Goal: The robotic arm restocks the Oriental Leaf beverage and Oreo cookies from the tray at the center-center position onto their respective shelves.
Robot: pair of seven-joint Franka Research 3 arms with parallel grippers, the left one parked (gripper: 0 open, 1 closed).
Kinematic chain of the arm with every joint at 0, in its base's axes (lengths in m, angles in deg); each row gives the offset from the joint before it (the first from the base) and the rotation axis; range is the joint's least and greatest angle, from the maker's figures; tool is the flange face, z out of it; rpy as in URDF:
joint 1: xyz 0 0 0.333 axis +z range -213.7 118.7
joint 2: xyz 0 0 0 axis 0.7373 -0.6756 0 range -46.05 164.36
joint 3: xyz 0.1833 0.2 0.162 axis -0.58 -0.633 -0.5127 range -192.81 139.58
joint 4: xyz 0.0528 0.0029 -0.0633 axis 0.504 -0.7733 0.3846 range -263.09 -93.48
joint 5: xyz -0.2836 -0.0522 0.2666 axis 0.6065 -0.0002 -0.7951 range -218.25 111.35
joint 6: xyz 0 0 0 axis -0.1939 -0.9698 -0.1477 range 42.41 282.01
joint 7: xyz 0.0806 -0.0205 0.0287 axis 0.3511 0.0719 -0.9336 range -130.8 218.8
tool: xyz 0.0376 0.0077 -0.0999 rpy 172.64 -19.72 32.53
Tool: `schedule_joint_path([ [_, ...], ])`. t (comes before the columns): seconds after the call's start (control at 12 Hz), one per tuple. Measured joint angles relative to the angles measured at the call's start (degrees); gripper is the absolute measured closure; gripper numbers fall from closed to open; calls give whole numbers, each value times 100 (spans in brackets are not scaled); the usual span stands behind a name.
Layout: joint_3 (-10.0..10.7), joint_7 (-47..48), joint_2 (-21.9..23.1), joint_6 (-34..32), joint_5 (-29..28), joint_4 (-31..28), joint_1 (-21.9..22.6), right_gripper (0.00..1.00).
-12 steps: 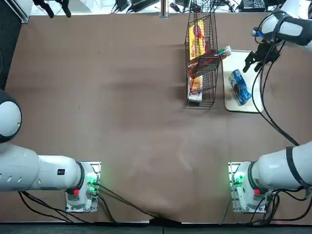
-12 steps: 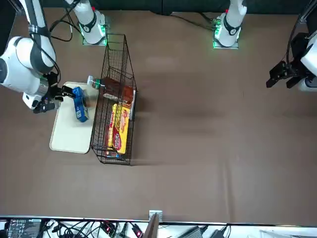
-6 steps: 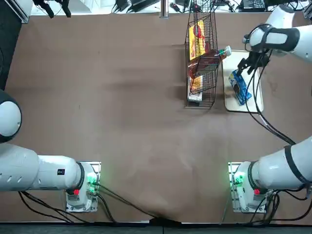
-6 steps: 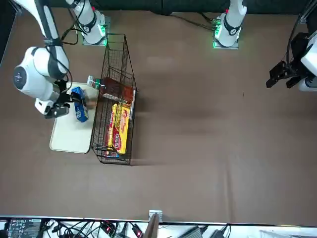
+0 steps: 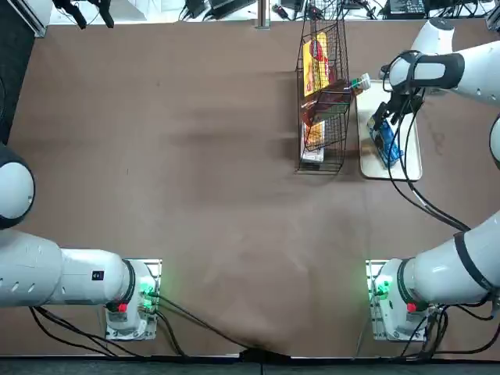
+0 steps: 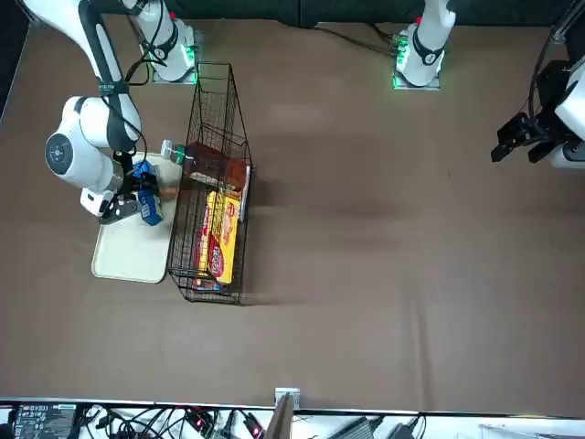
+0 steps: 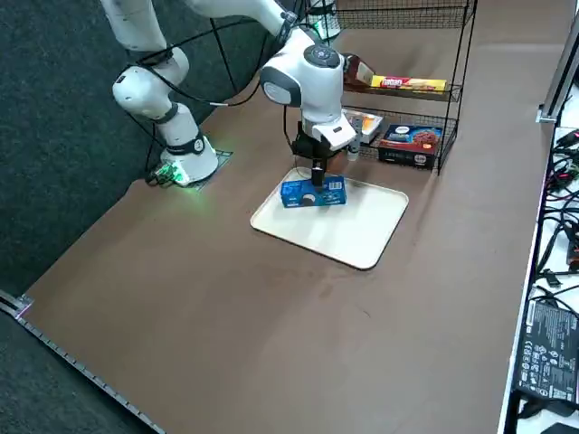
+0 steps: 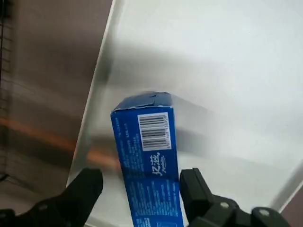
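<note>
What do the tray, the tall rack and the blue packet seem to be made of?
The tray: probably smooth plastic, cream-white with a soft sheen, though painted metal is possible.
The rack: likely black-coated metal wire, judging by its thin bars and open mesh.
The blue packet: apparently thin printed cardboard, with crisp edges and a folded, slightly rough-edged end.

Count: 1 right gripper (image 8: 141,177), over 1 tray (image 7: 362,226). 2 fingers (image 8: 78,198), spread, 1 blue packet (image 8: 147,156) between them. 1 tray under the fingers. 1 wire rack (image 7: 398,18) near the fingers, off to one side. In it: 1 tea bottle (image 6: 219,165), 1 yellow-and-red box (image 7: 409,84), 1 dark box with red print (image 7: 409,145), 1 whitish box (image 7: 369,122). Anything behind those: can't tell.
</note>
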Motion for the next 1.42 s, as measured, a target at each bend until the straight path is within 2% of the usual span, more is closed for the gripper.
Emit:
schedule_joint_path([
  [1.42,12,0,-399,-1,319,-73,-7,1],
])
